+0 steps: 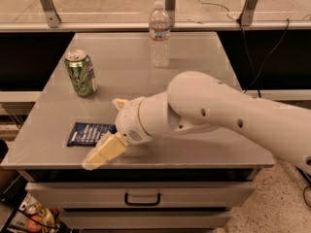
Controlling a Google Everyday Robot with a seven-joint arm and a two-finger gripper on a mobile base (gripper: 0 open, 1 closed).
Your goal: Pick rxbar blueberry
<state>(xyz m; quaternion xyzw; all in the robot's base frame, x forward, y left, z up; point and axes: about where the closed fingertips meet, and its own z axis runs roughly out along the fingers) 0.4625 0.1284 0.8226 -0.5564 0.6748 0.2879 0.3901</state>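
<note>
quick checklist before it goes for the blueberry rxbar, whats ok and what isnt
1. rxbar blueberry lies flat on the table, near its front left edge: ok.
2. gripper is at the bar's right end: ok.
3. fingers are apart: ok.
4. Bar sits squarely between the fingers: cannot tell, the wrist hides that end.
5. green can and water bottle stand apart from the bar: ok.
</note>
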